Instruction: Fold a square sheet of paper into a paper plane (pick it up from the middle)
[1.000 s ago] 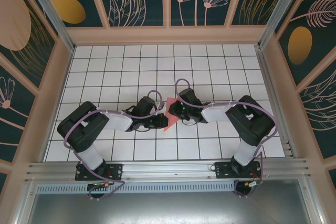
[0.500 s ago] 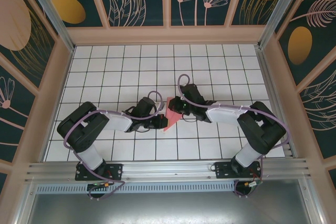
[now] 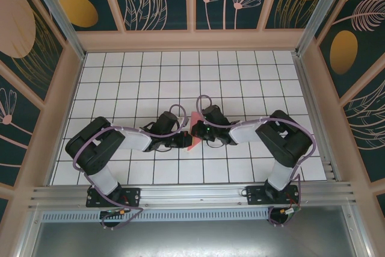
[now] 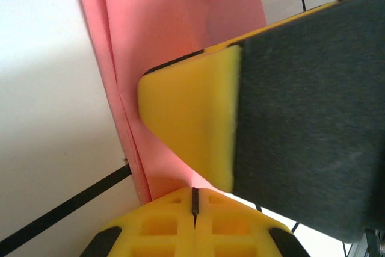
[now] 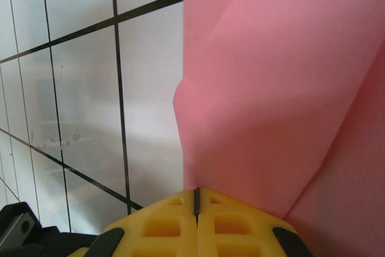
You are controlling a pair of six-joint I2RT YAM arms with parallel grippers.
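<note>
In the middle of the tiled bench (image 3: 120, 88), a partly folded pink sheet of paper (image 5: 277, 76) lies between two arms — left fingers (image 4: 156, 228) pinched tight on it and right fingers closed and pressing on top of it from opposite sides, apparently to hold its layers for creasing.

The far half of the table (image 3: 180, 73) lies open from wall to wall. In the middle the left gripper (image 3: 183, 140) and right gripper (image 3: 197, 129) meet tip to tip, the left pinched on the paper (image 3: 192, 144), the right pressing on it from above, with no way between them. The left arm (image 3: 108, 141) and right arm (image 3: 283, 136) sprawl across the near rows, barring the front. Walls (image 3: 63, 97) close three sides.
</note>
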